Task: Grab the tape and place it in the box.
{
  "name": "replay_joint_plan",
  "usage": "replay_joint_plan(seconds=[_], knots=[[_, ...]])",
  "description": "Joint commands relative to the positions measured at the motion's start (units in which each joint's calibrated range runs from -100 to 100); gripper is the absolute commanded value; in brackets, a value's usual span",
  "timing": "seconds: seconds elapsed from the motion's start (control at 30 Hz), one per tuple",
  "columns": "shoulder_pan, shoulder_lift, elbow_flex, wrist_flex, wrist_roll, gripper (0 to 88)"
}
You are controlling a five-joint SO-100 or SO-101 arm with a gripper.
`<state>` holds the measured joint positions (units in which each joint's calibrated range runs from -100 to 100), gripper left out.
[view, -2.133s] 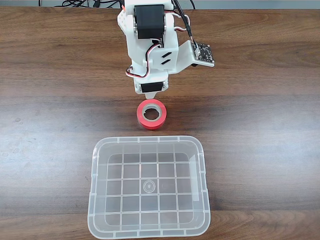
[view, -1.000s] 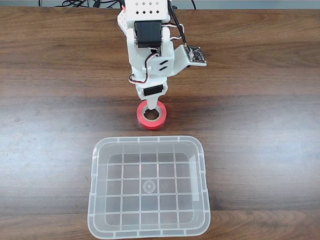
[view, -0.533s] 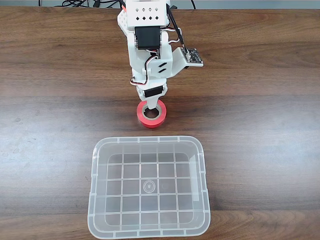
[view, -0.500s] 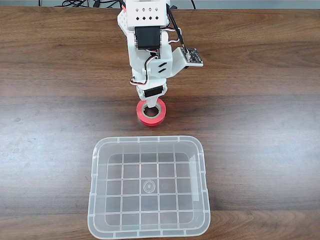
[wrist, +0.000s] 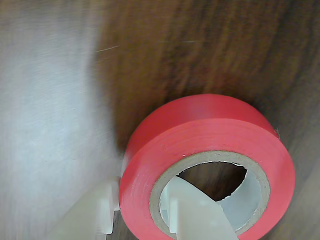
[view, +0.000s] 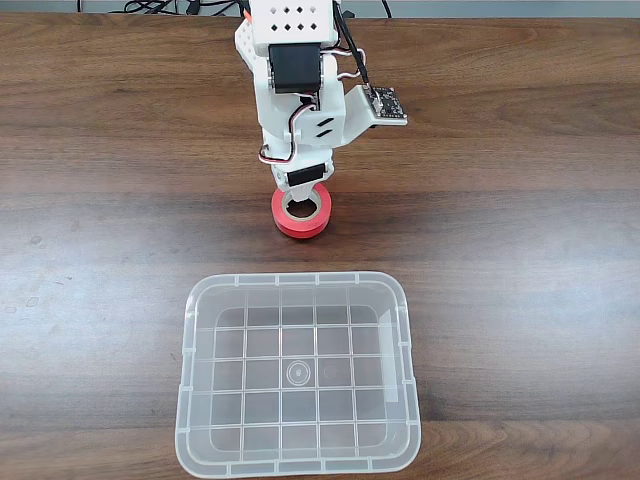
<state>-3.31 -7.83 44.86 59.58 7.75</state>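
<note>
The red tape (view: 300, 228) lies on the wooden table just beyond the far rim of the clear box (view: 300, 278), which holds nothing. My white gripper (view: 301, 204) comes down on the roll from above. In the wrist view the tape (wrist: 210, 125) is close up. One white finger (wrist: 195, 215) sits inside its grey core and the other finger (wrist: 90, 220) presses the outer red wall, so my gripper (wrist: 142, 192) is shut on the roll's side. I cannot tell whether the roll still touches the table.
The brown wooden table (view: 520, 250) stretches wide on both sides of the arm and box. Dark cables (view: 160, 6) run along the far edge. A small circuit board (view: 386, 102) juts from the right side of the arm.
The gripper came down onto the tape, one finger entering the core, and closed on its wall. In the last half second the roll shifted slightly toward the arm and left.
</note>
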Motion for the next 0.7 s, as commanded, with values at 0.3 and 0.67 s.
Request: replay_joint_plan(seconds=[0.3,0.67], knots=[[0.75,-16.47,-39.21,22.53,-0.84,3.2],[0.67,0.91,-68.64,22.02,-0.90,3.3]])
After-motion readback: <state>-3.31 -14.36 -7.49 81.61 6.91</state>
